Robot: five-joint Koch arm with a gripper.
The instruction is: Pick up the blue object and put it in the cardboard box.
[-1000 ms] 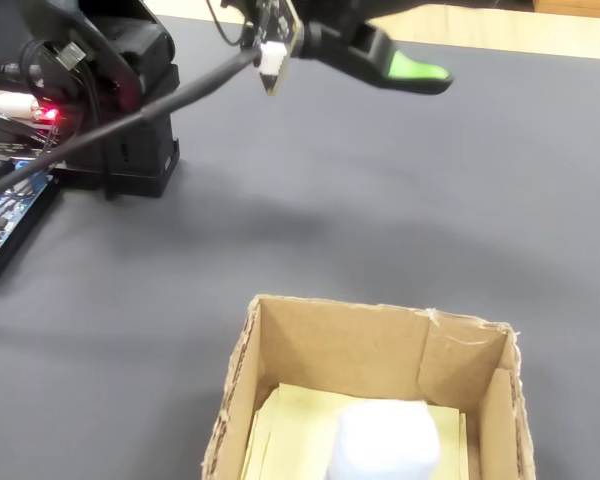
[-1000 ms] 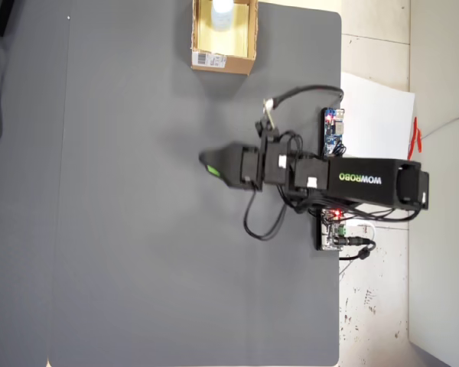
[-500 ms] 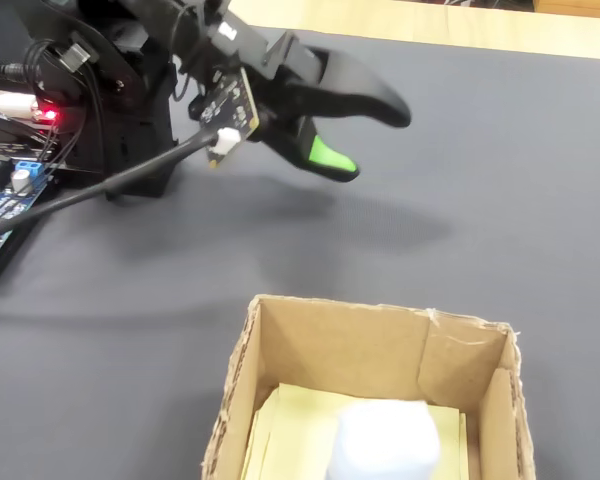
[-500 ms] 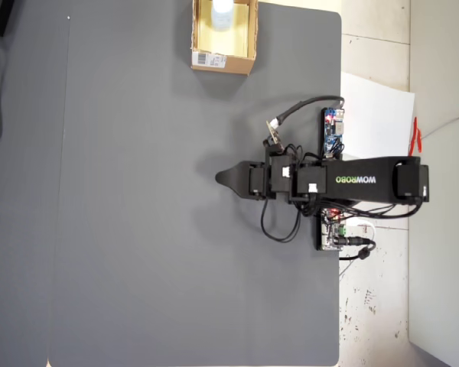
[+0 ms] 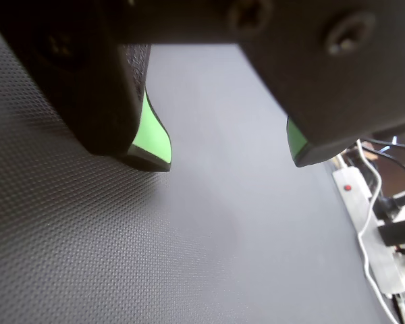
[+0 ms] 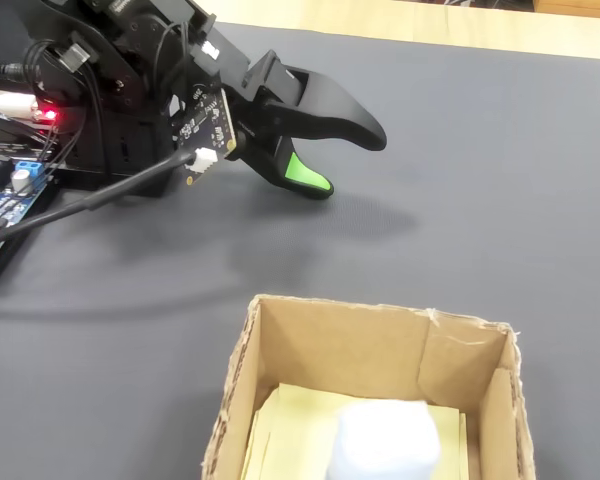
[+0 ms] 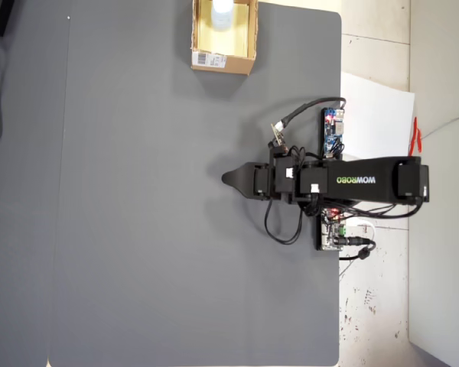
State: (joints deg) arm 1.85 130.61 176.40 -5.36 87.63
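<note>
The blue object [image 6: 385, 441] is a pale, soft block lying inside the cardboard box [image 6: 372, 312] on its yellowish floor. In the overhead view the box [image 7: 245, 38] stands at the mat's top edge with the block [image 7: 222, 8] in it. My gripper [image 6: 350, 165] hovers low over the dark mat, well away from the box and close to the arm's base. The wrist view shows my gripper [image 5: 226, 152] open, with only bare mat between the green pads [image 5: 153, 138]. Seen from overhead, my gripper [image 7: 229, 179] points left.
The arm's base and cables [image 6: 100, 110] fill the left of the fixed view, with a blue circuit board [image 7: 333, 131] beside them. A white sheet [image 7: 376, 115] lies off the mat. A power strip [image 5: 364, 223] shows in the wrist view.
The gripper has pulled back toward the arm's base and dropped lower over the mat, empty. The blue object stays in the box.
</note>
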